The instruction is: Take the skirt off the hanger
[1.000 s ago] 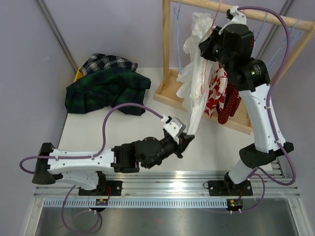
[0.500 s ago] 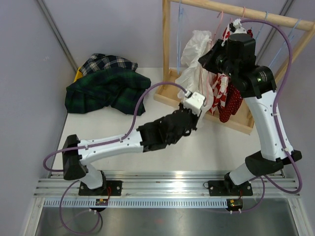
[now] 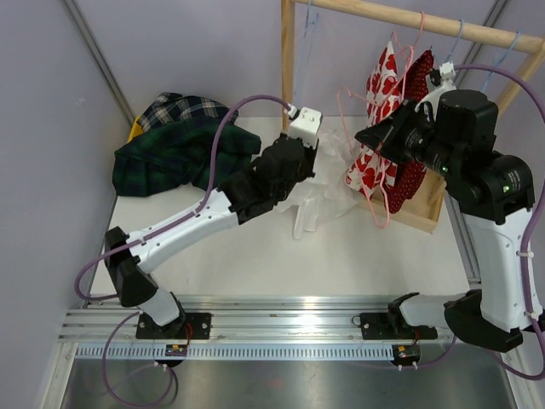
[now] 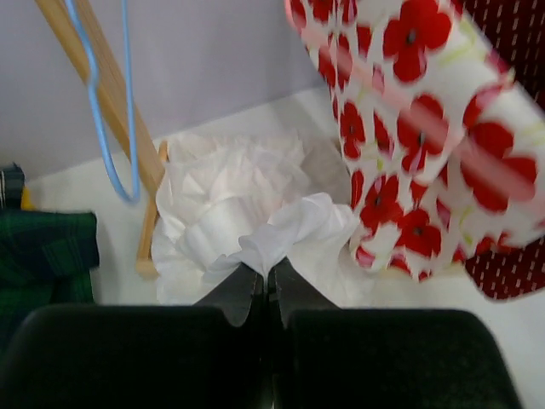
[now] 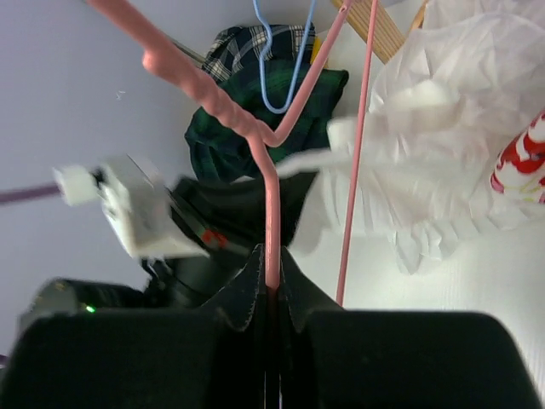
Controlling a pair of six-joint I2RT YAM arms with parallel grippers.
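The white skirt (image 3: 328, 187) lies crumpled on the table by the wooden rack's base, off the hanger. My left gripper (image 3: 315, 162) is shut on a fold of it; the left wrist view shows the jaws (image 4: 266, 271) pinching the white cloth (image 4: 247, 204). My right gripper (image 3: 376, 138) is shut on the bare pink hanger (image 3: 381, 213) and holds it in front of the rack, off the rail. In the right wrist view the jaws (image 5: 271, 271) clamp the hanger's wire (image 5: 268, 213), with the skirt (image 5: 426, 170) beyond it.
The wooden rack (image 3: 294, 85) stands at the back right with a red-flowered garment (image 3: 383, 85) and blue hangers (image 4: 111, 128) on it. A pile of green and blue plaid clothes (image 3: 183, 145) lies at the back left.
The skirt has come off the pink hanger and dropped onto the table. My left gripper pulled it back and left. My right gripper drew the empty hanger down off the rail.
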